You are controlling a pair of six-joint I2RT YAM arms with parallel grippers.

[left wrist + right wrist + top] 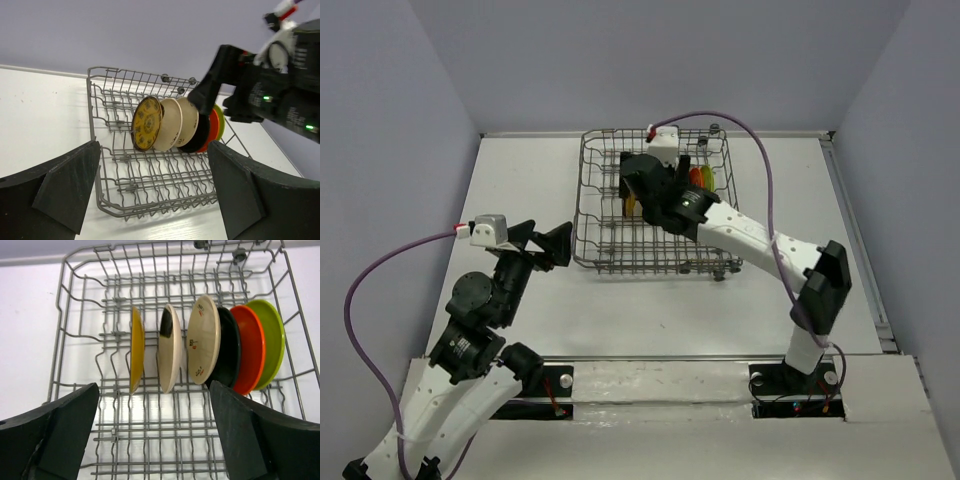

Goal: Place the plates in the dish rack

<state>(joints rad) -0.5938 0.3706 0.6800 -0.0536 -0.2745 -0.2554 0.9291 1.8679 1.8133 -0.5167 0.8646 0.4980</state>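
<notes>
Right tool (152, 386) wide, seemingly clear of upright plates (202, 347), left tool (154, 145) wide, outside dish rack (650, 262) edge

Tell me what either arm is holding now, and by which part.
Nothing: left and right jaws both stand open and empty. The six plates stand on edge in the dish rack.

The rack (118, 300) is bare grey metal wire with a dull sheen. The yellow plate (146, 123) looks glazed, its patterned face catching light. The green plate (270, 340), orange plate (250, 350) and black plate (231, 350) are smooth and glossy; the beige plate (202, 340) and cream plate (170, 355) are smooth with a softer satin finish. The table (25, 340) is white, smooth and matt. The fingers (60, 425) of the right gripper (154, 390) and those of the left gripper (154, 145) are matt black plastic. The right arm (750, 235) has a smooth white plastic shell.
</notes>
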